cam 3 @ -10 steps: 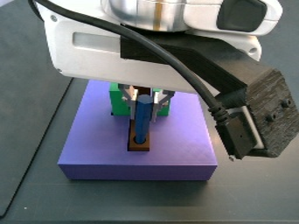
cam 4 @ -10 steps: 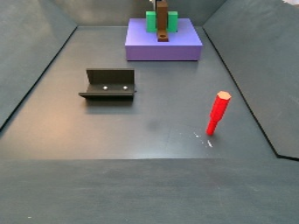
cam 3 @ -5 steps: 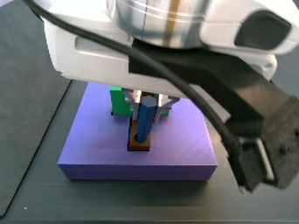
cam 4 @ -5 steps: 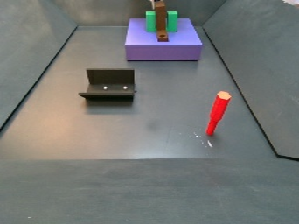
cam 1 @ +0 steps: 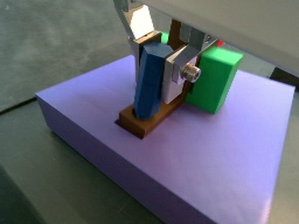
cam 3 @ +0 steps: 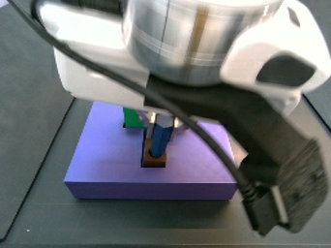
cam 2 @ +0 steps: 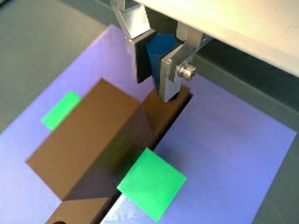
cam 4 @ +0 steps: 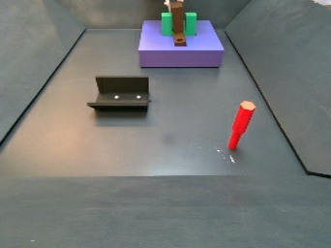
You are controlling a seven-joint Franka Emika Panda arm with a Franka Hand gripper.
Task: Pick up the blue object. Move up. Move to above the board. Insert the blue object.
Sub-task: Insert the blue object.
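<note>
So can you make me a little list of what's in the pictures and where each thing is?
gripper: over the purple slab, shut on the blue object
blue object: upright, lower end at the board's end
board: brown, lying on the slab
purple slab: under board and green block
green block: beside the gripper
red peg: on the floor, apart
fixture: on the floor

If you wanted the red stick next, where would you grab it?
Around its upper half, from above. The red stick stands nearly upright on the open floor, leaning slightly, nothing near. The end effector is at the board, around the blue stick.
</note>
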